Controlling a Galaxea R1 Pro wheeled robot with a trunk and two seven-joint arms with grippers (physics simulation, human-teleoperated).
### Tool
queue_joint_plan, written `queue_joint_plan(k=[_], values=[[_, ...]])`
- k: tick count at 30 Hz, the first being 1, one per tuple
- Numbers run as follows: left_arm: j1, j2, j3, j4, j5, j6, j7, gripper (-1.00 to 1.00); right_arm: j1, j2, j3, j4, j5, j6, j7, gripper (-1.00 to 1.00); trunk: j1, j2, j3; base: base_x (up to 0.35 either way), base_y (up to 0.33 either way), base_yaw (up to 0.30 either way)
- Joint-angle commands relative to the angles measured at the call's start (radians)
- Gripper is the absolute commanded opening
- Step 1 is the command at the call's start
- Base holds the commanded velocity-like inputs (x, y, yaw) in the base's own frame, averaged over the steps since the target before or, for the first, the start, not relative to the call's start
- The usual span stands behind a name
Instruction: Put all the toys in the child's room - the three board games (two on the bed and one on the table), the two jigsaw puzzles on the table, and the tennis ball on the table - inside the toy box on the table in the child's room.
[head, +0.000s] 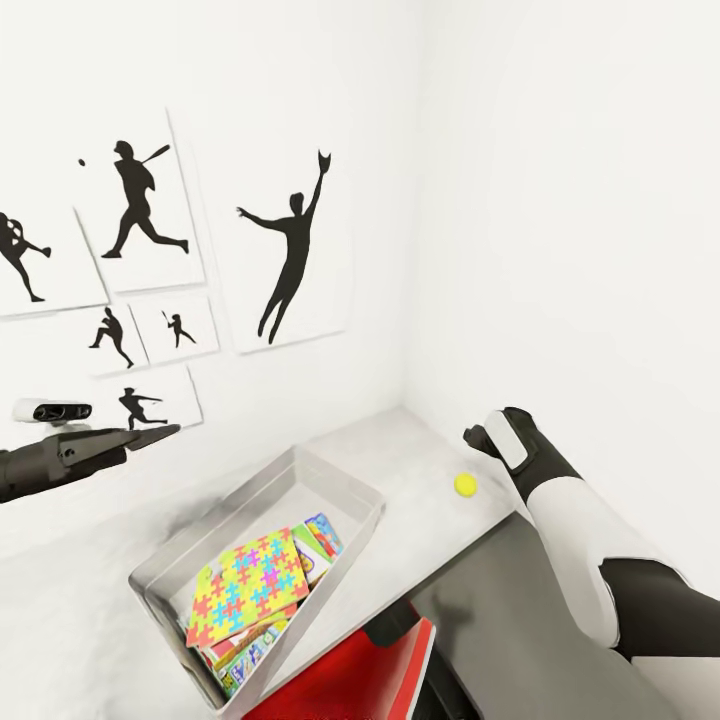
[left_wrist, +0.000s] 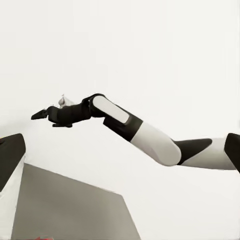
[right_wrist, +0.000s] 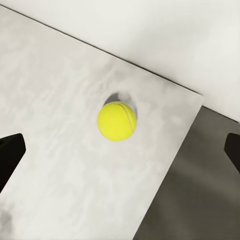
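The bench (head: 420, 440) carried the toy box (head: 345, 485), already holding a jigsaw puzzle (head: 250, 585) atop printed game boxes. The tennis ball (head: 465, 485) lay alone near the bench's far corner, well apart from the box. The right tool (head: 485, 440) hovered just beside it with its fingers spread wide and nothing gripped; in the right wrist view the ball (right_wrist: 117, 121) sat between them, so this arm was plainly nearer. The left tool (head: 150, 435) hung off beyond the box, spread wide and empty.
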Motion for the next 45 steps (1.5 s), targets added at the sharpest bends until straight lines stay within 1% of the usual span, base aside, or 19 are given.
queue_joint_plan(k=[1, 3, 5, 6, 7, 9, 11, 12, 14, 15, 16, 17, 19, 21, 24, 31, 45], values=[[-0.018, 0.0, -0.008, 0.002, -0.001, 0.011, -0.004, 1.0, -0.001, 0.0, 0.0, -0.002, -0.01, 0.002, -0.007, 1.0, 0.001, -0.003, -0.004, 0.0, 0.0, 0.0], [-0.065, -0.002, -0.05, 0.015, -0.001, 0.011, -0.004, 1.0, -0.002, -0.001, 0.0, -0.002, -0.011, 0.002, -0.006, 1.0, 0.001, -0.003, -0.007, 0.0, 0.0, 0.0], [-0.089, -0.004, -0.072, 0.025, -0.001, 0.011, -0.004, 1.0, -0.002, -0.001, 0.0, -0.002, -0.011, 0.002, -0.006, 1.0, 0.001, -0.003, -0.011, 0.0, 0.0, 0.0], [-0.117, -0.01, -0.092, 0.039, -0.002, 0.011, -0.004, 1.0, -0.003, -0.001, -0.001, -0.002, -0.011, 0.003, -0.006, 1.0, 0.001, -0.003, -0.012, 0.0, 0.0, 0.0], [-0.149, -0.02, -0.112, 0.06, -0.003, 0.011, -0.004, 1.0, -0.003, -0.002, -0.001, -0.002, -0.011, 0.003, -0.007, 1.0, 0.001, -0.003, -0.014, 0.0, 0.0, 0.0], [-0.215, -0.055, -0.153, 0.12, -0.004, 0.011, 0.0, 1.0, -0.006, -0.002, -0.001, -0.003, -0.011, 0.003, -0.009, 1.0, 0.001, -0.003, -0.017, 0.0, 0.0, 0.0], [-0.246, -0.076, -0.173, 0.158, -0.004, 0.011, 0.028, 1.0, -0.007, -0.001, -0.001, -0.003, -0.01, 0.004, -0.008, 1.0, 0.001, -0.003, -0.02, 0.0, 0.0, 0.0], [-0.277, -0.095, -0.191, 0.197, -0.004, 0.011, 0.062, 1.0, -0.008, -0.001, -0.001, -0.003, -0.009, 0.004, -0.008, 1.0, 0.001, -0.003, -0.022, 0.0, 0.0, 0.0], [-0.306, -0.112, -0.206, 0.237, -0.004, 0.011, 0.096, 1.0, -0.008, -0.001, -0.001, -0.003, -0.008, 0.004, -0.008, 1.0, 0.001, -0.003, -0.025, 0.0, 0.0, 0.0], [-0.331, -0.128, -0.218, 0.273, -0.005, 0.011, 0.128, 1.0, -0.008, -0.001, -0.001, -0.003, -0.008, 0.005, -0.008, 1.0, 0.001, -0.003, -0.027, 0.0, 0.0, 0.0], [-0.342, -0.135, -0.224, 0.29, -0.005, 0.011, 0.143, 1.0, -0.008, -0.001, -0.001, -0.003, -0.007, 0.005, -0.009, 1.0, 0.001, -0.003, -0.028, 0.0, 0.0, 0.0], [-0.361, -0.149, -0.232, 0.322, -0.005, 0.011, 0.169, 1.0, -0.009, -0.001, -0.001, -0.003, -0.007, 0.005, -0.009, 1.0, 0.001, -0.003, -0.03, 0.0, 0.0, 0.0], [-0.388, -0.166, -0.239, 0.363, -0.005, 0.011, 0.202, 1.0, -0.01, -0.001, -0.001, -0.003, -0.007, 0.005, -0.009, 1.0, 0.001, -0.003, -0.033, 0.0, 0.0, 0.0], [-0.41, -0.176, -0.243, 0.391, -0.005, 0.011, 0.223, 1.0, -0.013, -0.002, -0.001, -0.003, -0.007, 0.005, -0.01, 1.0, 0.001, -0.003, -0.037, 0.0, 0.0, 0.0], [-0.429, -0.183, -0.246, 0.413, -0.005, 0.011, 0.242, 1.0, -0.02, 0.0, -0.001, -0.003, -0.007, 0.005, -0.012, 1.0, 0.001, -0.003, -0.041, 0.0, 0.0, 0.0], [-0.438, -0.181, -0.248, 0.423, -0.005, 0.011, 0.29, 1.0, -0.036, 0.001, -0.001, -0.003, -0.006, 0.006, -0.015, 1.0, 0.001, -0.003, -0.053, 0.0, 0.0, 0.0], [-0.439, -0.174, -0.242, 0.424, 0.001, 0.011, 0.293, 1.0, -0.06, -0.001, 0.0, -0.003, -0.006, 0.018, -0.016, 1.0, 0.001, -0.003, -0.075, 0.0, 0.0, 0.0]])
